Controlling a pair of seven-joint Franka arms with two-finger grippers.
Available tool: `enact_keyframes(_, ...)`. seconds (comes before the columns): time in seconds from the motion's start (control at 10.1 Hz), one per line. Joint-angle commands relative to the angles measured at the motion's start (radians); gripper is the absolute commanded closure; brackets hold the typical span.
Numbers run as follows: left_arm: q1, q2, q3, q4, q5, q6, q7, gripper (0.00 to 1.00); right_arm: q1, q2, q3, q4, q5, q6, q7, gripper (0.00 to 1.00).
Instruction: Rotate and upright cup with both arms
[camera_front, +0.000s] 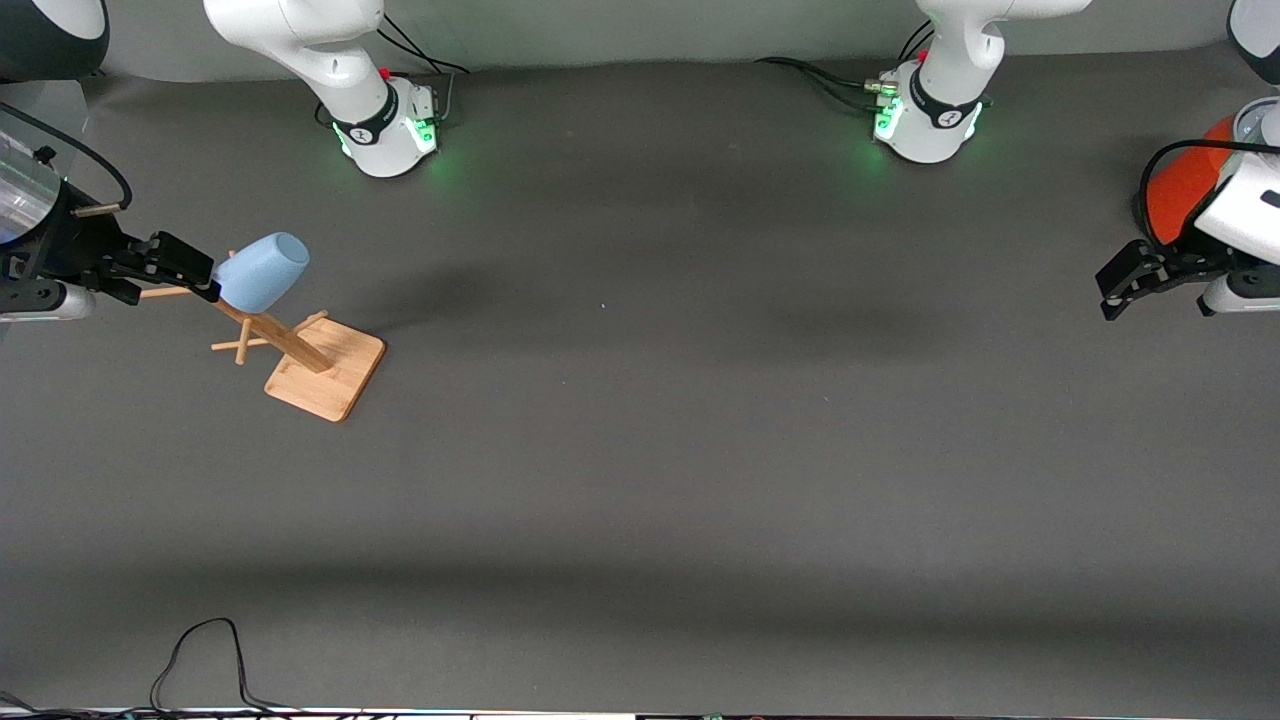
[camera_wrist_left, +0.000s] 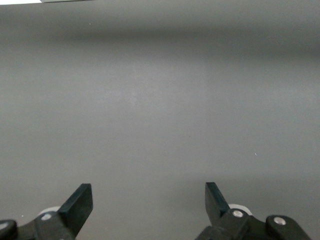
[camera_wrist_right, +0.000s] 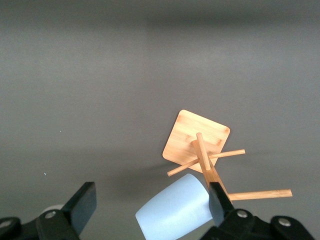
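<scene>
The cup (camera_front: 262, 271) hangs on a wooden mug tree (camera_front: 310, 365) that stands near the right arm's end of the desk, closer to the edge where the robot bases sit than to the camera's edge; it is pale blue, lies tilted on one of the pegs rather than upright, and is raised above the tree's square base. From the right wrist view the same cup (camera_wrist_right: 175, 210) sits against the post, with the square base (camera_wrist_right: 196, 137) below it and thin pegs sticking out sideways.

The right gripper (camera_front: 165, 265) is up in the air over that end of the desk, high above the cup; its fingers are spread wide, and neither fingertip (camera_wrist_right: 218, 197) touches the cup, so the cup is not clasped.

The left gripper (camera_front: 1125, 290) hangs over the left arm's end of the desk, near the desk's edge there; the left arm waits; its fingers (camera_wrist_left: 80, 200) are spread apart with nothing between them, only bare grey desk (camera_wrist_left: 160, 110) beneath. On that arm's wrist is an orange-red casing.

A black cable (camera_front: 205, 660) loops across the desk's corner at the camera's edge, toward the right arm's end.
</scene>
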Motion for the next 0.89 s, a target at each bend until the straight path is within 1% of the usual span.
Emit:
enact_keyframes(0.0,-0.010,0.009,0.004,0.024,0.009,-0.026,-0.003,0.00,-0.014,-0.007,0.010,0.003,0.011,-0.006,-0.016,0.00)
enact_keyframes(0.1,-0.009,0.009,0.004,0.024,0.009,-0.026,-0.003,0.00,-0.014,-0.007,0.010,0.001,0.013,-0.018,-0.011,0.00)
enact_keyframes(0.2,-0.007,0.008,0.004,0.024,0.009,-0.026,-0.003,0.00,-0.011,-0.007,0.010,0.000,0.013,-0.023,0.034,0.00)
enact_keyframes(0.3,-0.007,0.009,0.004,0.026,0.009,-0.025,-0.003,0.00,-0.009,-0.007,0.013,-0.014,0.020,-0.026,0.150,0.00)
enact_keyframes(0.5,-0.009,0.009,0.004,0.026,0.009,-0.026,-0.003,0.00,-0.008,-0.008,0.008,-0.042,0.121,-0.101,0.550,0.00)
enact_keyframes(0.59,-0.009,0.009,0.004,0.027,0.009,-0.026,-0.003,0.00,-0.009,-0.017,0.005,-0.074,0.126,-0.115,0.659,0.00)
enact_keyframes(0.79,-0.021,0.017,0.004,0.026,0.009,-0.026,-0.009,0.00,-0.009,-0.036,-0.039,-0.155,0.148,-0.113,0.778,0.00)
